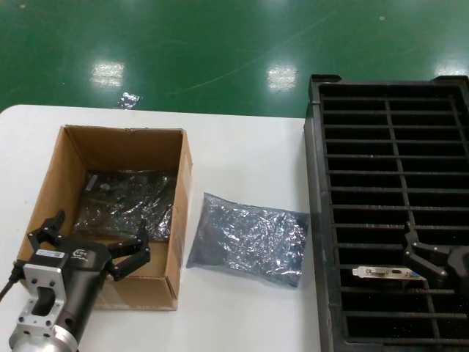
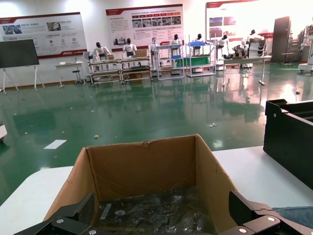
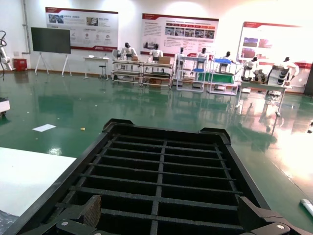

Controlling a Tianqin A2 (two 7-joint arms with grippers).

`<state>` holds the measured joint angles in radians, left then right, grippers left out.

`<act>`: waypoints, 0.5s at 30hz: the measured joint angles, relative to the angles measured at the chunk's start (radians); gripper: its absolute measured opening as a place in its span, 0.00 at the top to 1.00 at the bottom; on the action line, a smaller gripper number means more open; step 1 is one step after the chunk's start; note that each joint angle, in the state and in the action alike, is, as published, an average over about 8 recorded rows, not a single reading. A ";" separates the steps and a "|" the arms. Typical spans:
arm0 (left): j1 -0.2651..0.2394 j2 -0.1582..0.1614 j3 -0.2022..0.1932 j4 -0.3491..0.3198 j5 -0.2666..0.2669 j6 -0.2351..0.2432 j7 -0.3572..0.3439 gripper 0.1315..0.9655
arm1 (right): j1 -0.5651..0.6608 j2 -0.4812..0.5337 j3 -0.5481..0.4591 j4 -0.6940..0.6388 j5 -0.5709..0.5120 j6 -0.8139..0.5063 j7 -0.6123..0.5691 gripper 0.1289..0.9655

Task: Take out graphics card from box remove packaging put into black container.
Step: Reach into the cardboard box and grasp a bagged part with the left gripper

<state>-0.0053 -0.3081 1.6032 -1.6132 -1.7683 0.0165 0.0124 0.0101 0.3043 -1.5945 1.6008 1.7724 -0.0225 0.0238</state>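
Standing upright in a slot of the large black plastic ribbed container, the graphics card shows mainly its narrow silver metal bracket with small blue and white ports. The container is hard and matt, divided by thin ribs into long narrow slots in two columns, and it stands on the right part of the smooth white counter.

On the left part stands the brown corrugated cardboard box, rectangular and open at the top, with plain walls. On its floor lies a dark, shiny, crinkled plastic bag; what is inside it I cannot tell. Between the box and the container, touching neither, a wrinkled translucent silvery-grey plastic bag lies flat on the counter.

Around the counter is a glossy green floor that reflects the ceiling lights. The wrist views show a large hall with white walls, posters and metal racks.

The left gripper hovers over the near end of the box; its black fingers are spread wide and hold nothing. The right gripper is above the container, just beside the bracket of the card. Its black fingers are open and hold nothing.
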 joint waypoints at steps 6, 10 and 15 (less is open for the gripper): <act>0.000 0.000 0.000 0.000 0.000 0.000 0.000 0.00 | 0.000 0.000 0.000 0.000 0.000 0.000 0.000 0.00; 0.000 0.000 0.000 0.000 0.000 0.000 0.000 0.00 | 0.000 0.000 0.000 0.000 0.000 0.000 0.000 0.00; -0.007 -0.020 0.008 0.007 0.003 -0.018 0.014 0.00 | 0.000 0.000 0.000 0.000 0.000 0.000 0.000 0.00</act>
<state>-0.0123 -0.3277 1.6112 -1.6062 -1.7649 -0.0015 0.0268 0.0101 0.3043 -1.5945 1.6008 1.7724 -0.0224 0.0238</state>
